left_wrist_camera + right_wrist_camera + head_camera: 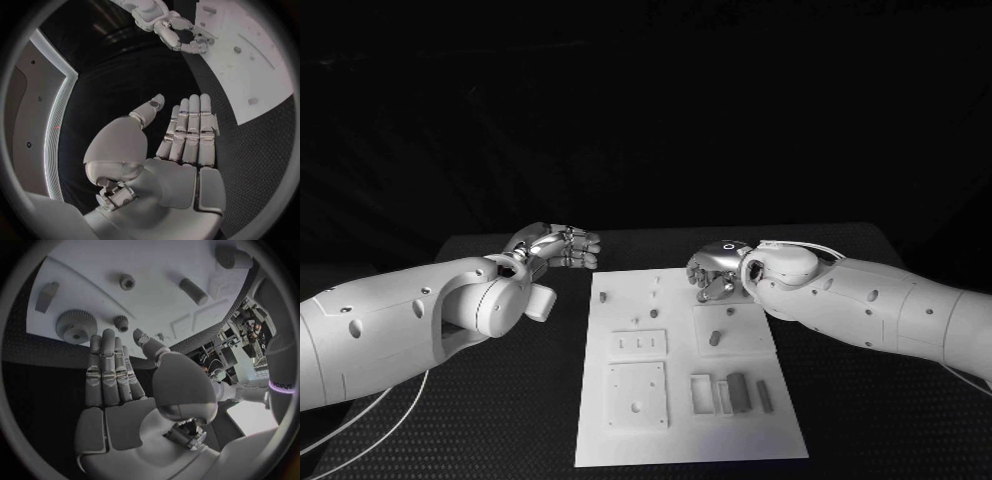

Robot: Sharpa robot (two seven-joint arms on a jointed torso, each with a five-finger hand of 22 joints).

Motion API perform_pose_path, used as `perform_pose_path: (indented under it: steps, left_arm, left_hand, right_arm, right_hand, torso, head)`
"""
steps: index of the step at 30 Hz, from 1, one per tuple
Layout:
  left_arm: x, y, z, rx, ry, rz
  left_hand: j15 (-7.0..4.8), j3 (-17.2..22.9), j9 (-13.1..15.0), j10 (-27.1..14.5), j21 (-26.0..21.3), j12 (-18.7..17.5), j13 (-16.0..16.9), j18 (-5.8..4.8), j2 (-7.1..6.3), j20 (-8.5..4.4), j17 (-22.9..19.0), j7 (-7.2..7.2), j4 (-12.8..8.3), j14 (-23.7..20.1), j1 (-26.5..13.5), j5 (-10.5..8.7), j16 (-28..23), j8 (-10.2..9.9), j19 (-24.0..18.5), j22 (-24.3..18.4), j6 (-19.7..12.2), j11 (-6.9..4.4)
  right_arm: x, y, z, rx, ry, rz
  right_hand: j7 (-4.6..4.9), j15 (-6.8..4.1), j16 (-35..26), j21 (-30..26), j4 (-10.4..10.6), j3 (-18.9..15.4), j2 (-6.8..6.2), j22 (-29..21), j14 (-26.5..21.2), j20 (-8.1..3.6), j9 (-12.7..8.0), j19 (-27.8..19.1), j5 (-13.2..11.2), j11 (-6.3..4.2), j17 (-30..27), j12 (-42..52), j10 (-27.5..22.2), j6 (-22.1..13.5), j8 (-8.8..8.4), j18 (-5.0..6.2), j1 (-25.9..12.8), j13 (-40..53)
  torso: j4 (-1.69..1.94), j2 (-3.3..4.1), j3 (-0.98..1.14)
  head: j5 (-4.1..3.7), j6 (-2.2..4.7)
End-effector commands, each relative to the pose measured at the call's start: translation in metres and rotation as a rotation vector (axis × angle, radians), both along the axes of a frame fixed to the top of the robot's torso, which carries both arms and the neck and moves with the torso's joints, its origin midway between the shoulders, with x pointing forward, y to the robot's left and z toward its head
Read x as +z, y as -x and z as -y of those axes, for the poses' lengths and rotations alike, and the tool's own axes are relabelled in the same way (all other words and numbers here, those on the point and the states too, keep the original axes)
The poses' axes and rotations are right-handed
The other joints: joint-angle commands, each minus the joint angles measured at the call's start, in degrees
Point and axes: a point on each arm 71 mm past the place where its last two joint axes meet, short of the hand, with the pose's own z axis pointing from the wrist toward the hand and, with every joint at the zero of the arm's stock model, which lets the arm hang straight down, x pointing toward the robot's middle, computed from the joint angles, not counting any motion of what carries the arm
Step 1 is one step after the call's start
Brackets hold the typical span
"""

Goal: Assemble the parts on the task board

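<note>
Reaching in from the left, the left arm (401,325) ends in the left hand (557,247), which hovers over the black table (473,440) just off the far left corner of the task board (687,440). In the left wrist view its fingers (192,131) lie straight and side by side, the thumb set off to one side, and the palm holds nothing.

The task board is a white plate in the middle of the table, long side running away from the robot. On its near half lie a square plate with a hole (636,394), a smaller slotted plate (639,343) above it, and to their right two open rectangular trays, a thick dark cylinder and a thin dark bar lying side by side. A raised block with a dark peg (715,338) sits toward the board's right side.

The right hand (717,268) hangs above the board's far right corner, at the end of the right arm (891,315). In the right wrist view its fingers (107,371) are extended and close together, thumb apart, gripping nothing. Beyond those fingers that view shows a toothed gear (75,328) lying flat on the board, a smaller gear (121,321) beside it, a nut-like piece (127,281) and a short cylinder (193,291) farther off.
</note>
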Motion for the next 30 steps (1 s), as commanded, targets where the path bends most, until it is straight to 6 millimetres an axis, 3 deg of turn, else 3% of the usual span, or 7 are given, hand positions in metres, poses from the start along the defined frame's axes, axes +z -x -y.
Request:
perform_pose_path:
  steps: [1,21,30]
  left_arm:
    - [0.000,0.000,0.003,-0.018,0.014,0.005]
    - [-0.002,-0.001,0.001,-0.018,0.012,-0.002]
    - [-0.002,-0.002,0.000,-0.017,0.010,-0.006]
  left_hand:
    - [0.13,-0.23,-0.10,-0.35,-0.38,-0.15,-0.07,-0.33,-0.40,-0.18,0.10,-0.03,0.03,-0.46,-0.07,0.20,-0.28,-0.39,-0.39,0.05,-0.57,-0.04]
    - [0.16,-0.29,-0.20,-0.40,-0.45,-0.43,-0.15,-0.30,-0.45,-0.15,0.30,0.13,0.20,-0.46,-0.35,0.20,-0.51,-0.51,-0.43,0.12,-0.74,0.04]
    - [0.17,-0.29,-0.24,-0.44,-0.48,-0.55,-0.18,-0.28,-0.48,-0.14,0.37,0.21,0.23,-0.46,-0.41,0.20,-0.59,-0.56,-0.44,0.14,-0.82,0.07]
  right_arm:
    - [-0.002,0.000,0.001,0.008,0.055,0.029]
    - [-0.012,0.004,0.005,0.012,0.106,0.012]
    - [-0.014,0.003,0.007,0.011,0.129,0.028]
  right_hand:
    - [-0.15,0.02,0.19,0.12,0.08,-0.34,-0.79,1.21,0.18,0.01,-0.07,0.50,0.21,0.12,0.14,-0.35,-0.04,0.35,-0.24,0.80,-0.10,-0.06]
    - [-0.25,0.02,0.06,0.13,0.13,-0.44,-1.42,1.22,0.14,0.03,-0.06,0.53,0.21,0.12,0.65,-0.75,0.20,0.68,-0.39,0.80,-0.43,0.00]
    - [-0.73,-0.24,0.04,0.30,-0.05,0.61,-0.19,1.29,0.32,-0.24,0.13,0.62,0.22,-0.22,1.48,-0.87,1.30,1.73,-0.27,0.80,2.10,0.20]
  torso:
    - [0.21,0.65,0.09]
    - [0.35,1.57,0.45]
    - [0.50,1.82,0.54]
  head:
    - [-0.24,0.04]
    - [-0.52,0.50]
    - [-0.63,0.55]
